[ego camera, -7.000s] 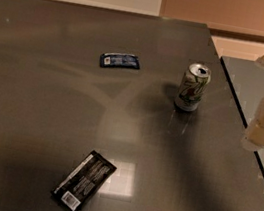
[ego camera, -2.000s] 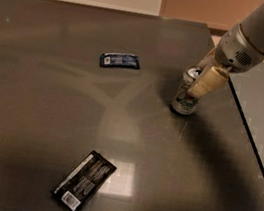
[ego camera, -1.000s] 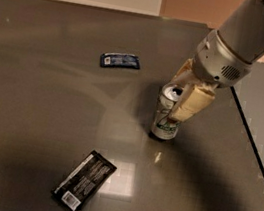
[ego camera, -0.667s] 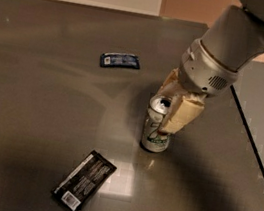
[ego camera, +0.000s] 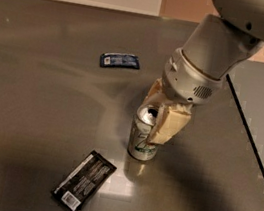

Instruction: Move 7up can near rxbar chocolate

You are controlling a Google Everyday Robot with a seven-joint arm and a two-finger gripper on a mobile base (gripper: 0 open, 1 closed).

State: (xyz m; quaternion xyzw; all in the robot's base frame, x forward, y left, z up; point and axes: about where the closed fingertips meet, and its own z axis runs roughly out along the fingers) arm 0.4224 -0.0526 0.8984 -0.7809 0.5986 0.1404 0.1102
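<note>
The 7up can (ego camera: 142,135) stands upright on the dark table, silver-white with green markings and a shiny top. My gripper (ego camera: 161,113) comes down from the upper right and is shut on the can, with its tan fingers (ego camera: 168,126) on either side of the can's upper part. The rxbar chocolate (ego camera: 84,182), a flat black wrapper with white text and a barcode patch, lies at the front of the table, a short way down and left of the can.
A small blue wrapper (ego camera: 120,61) lies farther back on the table. The table's right edge (ego camera: 250,128) runs diagonally beside a lighter grey surface. The table's front edge is just below the black wrapper.
The gripper closed on the can at the right side of the table and has carried it down and left toward the black wrapper. Both wrappers have not moved.
</note>
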